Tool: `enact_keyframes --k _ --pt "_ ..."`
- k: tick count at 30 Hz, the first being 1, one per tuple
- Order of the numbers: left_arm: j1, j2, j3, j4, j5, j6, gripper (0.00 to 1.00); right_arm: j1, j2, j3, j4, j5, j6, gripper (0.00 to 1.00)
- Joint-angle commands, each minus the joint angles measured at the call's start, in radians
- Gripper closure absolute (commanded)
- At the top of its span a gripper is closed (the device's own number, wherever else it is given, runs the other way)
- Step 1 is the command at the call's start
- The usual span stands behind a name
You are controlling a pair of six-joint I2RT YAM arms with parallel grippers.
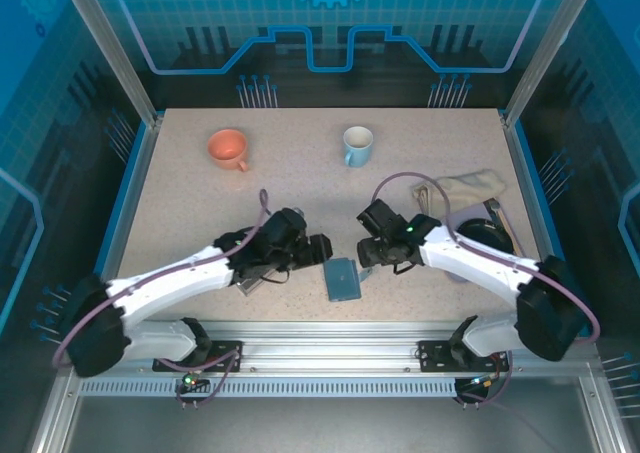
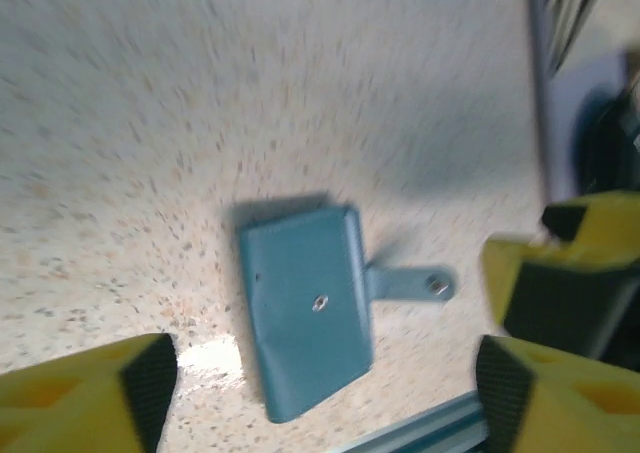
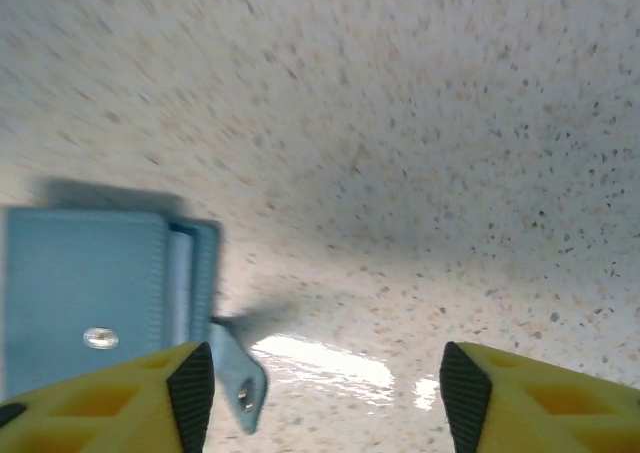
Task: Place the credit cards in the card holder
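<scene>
Left end effector (image 1: 320, 250); card holder (image 1: 341, 280) near-to-far

1. Holder (image 2: 305, 313): plain teal-blue, with a silver stud.
2. Table (image 1: 300, 193): beige, finely speckled brown.
3. Cup (image 1: 228, 148): orange.
4. Mug (image 1: 357, 145): pale blue.
5. Fingers (image 2: 70, 403): yellow, with black pads.
6. Arms (image 1: 170, 281): white, with black joints.

Robot lab cell, aluminium frame (image 1: 108, 48), blue printed walls (image 1: 330, 33), speckled table (image 1: 300, 178)
</scene>
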Motion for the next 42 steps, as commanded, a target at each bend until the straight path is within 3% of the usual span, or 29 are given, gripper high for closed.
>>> enact_keyframes --k 1,6,10,14,21,28,42 --pt "0.07 -0.13 0.03 -0.277 -0.207 0.022 0.1 -0.022 -0.052 0.013 0.074 -0.095 -0.026 0.2" --pt "0.282 -0.373 -0.057 -0.425 -0.211 -0.012 0.01 -0.032 -0.073 0.013 0.167 -0.208 -0.021 0.12" --pt "0.438 -0.509 -0.141 -0.471 -0.102 -0.01 0.01 -0.03 -0.037 0.038 0.179 -0.243 -0.015 0.12" --pt "0.554 -0.53 -0.183 -0.518 -0.028 -0.013 0.01 -0.025 -0.006 0.061 0.193 -0.286 -0.02 0.11" --pt "0.739 -0.528 -0.266 -0.451 0.134 -0.007 0.01 -0.016 0.054 0.075 0.204 -0.331 -0.009 0.11" --pt "0.781 -0.497 -0.363 -0.185 0.316 -0.03 0.01 -0.006 0.096 0.082 0.202 -0.339 0.002 0.11" --pt "0.781 -0.357 -0.429 0.042 0.363 -0.039 0.01 -0.007 0.141 0.092 0.209 -0.333 0.004 0.1"
